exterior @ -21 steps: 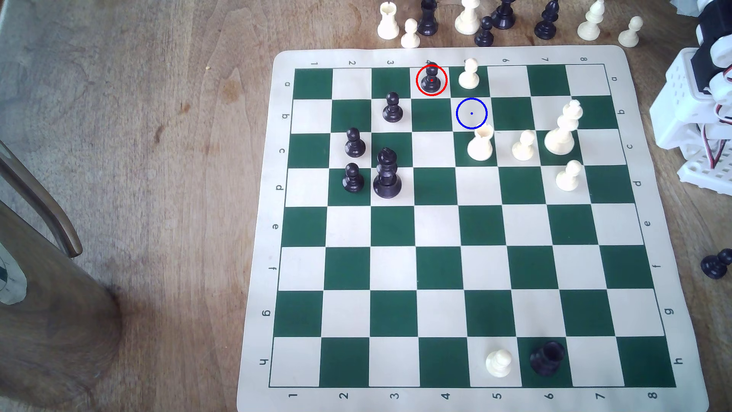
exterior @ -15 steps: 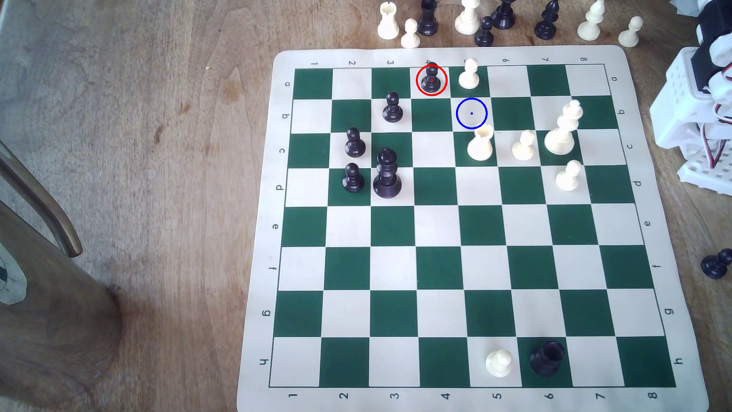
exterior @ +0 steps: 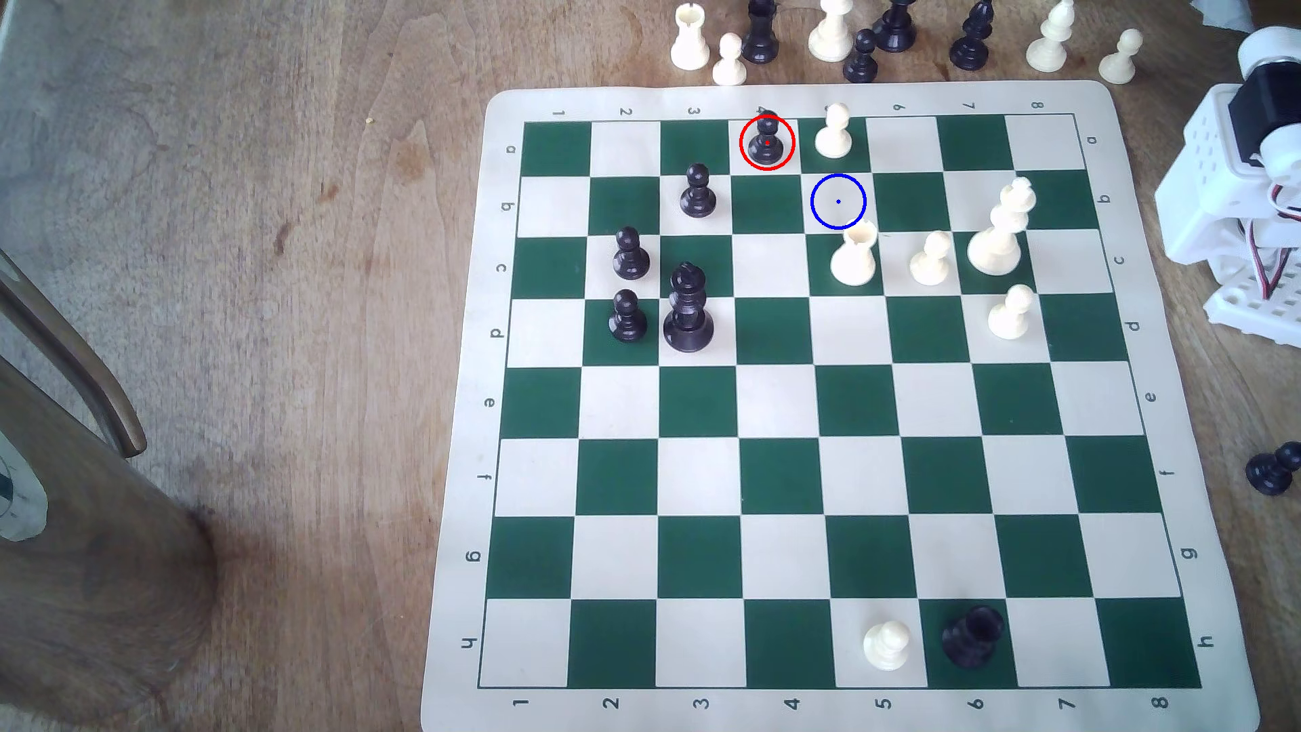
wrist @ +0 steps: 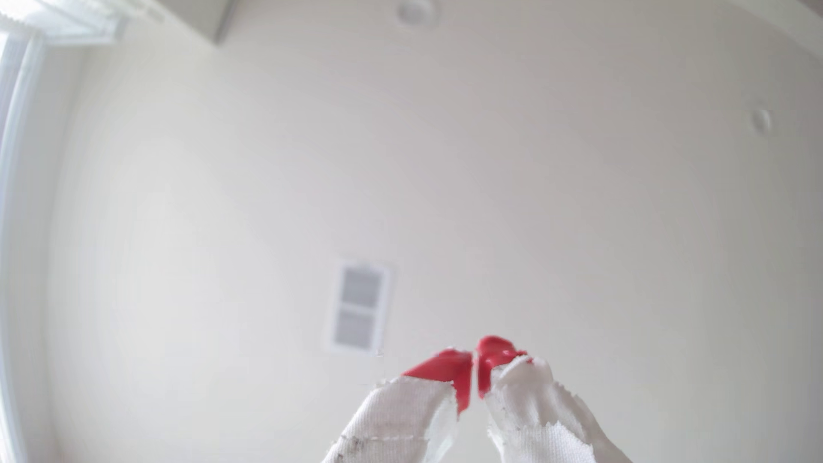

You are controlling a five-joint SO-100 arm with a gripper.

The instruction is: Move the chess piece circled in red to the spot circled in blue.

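Exterior view: green-and-cream board (exterior: 774, 707) laid flat on a wooden table (exterior: 281, 211). Black pawn (exterior: 766, 139) upright inside a red ring on a cream square of the far row marked a, column 4, just beside a white pawn (exterior: 833, 131) on the next square toward the exterior view's right. Blue-ringed spot (exterior: 838, 201) bare, one row nearer and one column toward the exterior view's right of the black pawn, diagonal to it, with the top of a white rook (exterior: 853, 255) touching the ring's near edge. Three more black pawns and a tall black king (exterior: 688, 307) grouped toward the exterior view's left; white pieces clustered around rows b to d toward the right. Captured pieces lined up on the table beyond the far edge. White arm (exterior: 1239, 183) with black motors at the exterior view's right edge, off the board and well apart from the black pawn. Wrist view: gripper (wrist: 474, 369) pointed up at a pale ceiling with a vent (wrist: 360, 307); red-tipped, cloth-wrapped fingers (wrist: 445, 369) nearly together, a thin slit between them, holding nothing.
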